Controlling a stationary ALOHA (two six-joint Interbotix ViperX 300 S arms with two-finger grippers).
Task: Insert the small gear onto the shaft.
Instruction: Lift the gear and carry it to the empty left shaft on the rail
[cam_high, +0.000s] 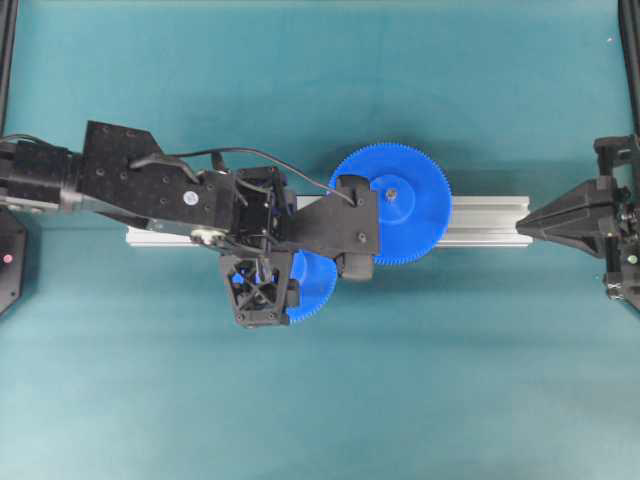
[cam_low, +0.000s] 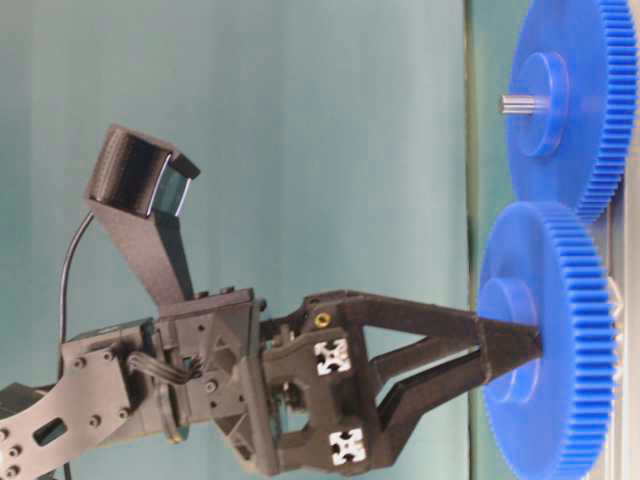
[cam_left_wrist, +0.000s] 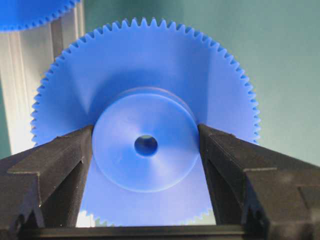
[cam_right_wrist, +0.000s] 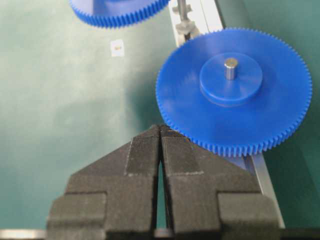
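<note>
The left arm stretches in from the left edge of the overhead view, wrist bent down over the silver rail (cam_high: 480, 220), and the left gripper (cam_left_wrist: 146, 150) clamps the raised hub of the small gear (cam_left_wrist: 145, 100), one finger on each side. That gear sits just below the frame's centre overhead, beside the larger gear (cam_high: 395, 200) on its pin. At the right edge, the right gripper (cam_right_wrist: 160, 132) rests with fingers pressed together, holding nothing.

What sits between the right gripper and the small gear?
The larger blue gear, mounted on the aluminium rail, fills that stretch. The bare shaft stands just beyond it. The right wrist view shows this best.
</note>
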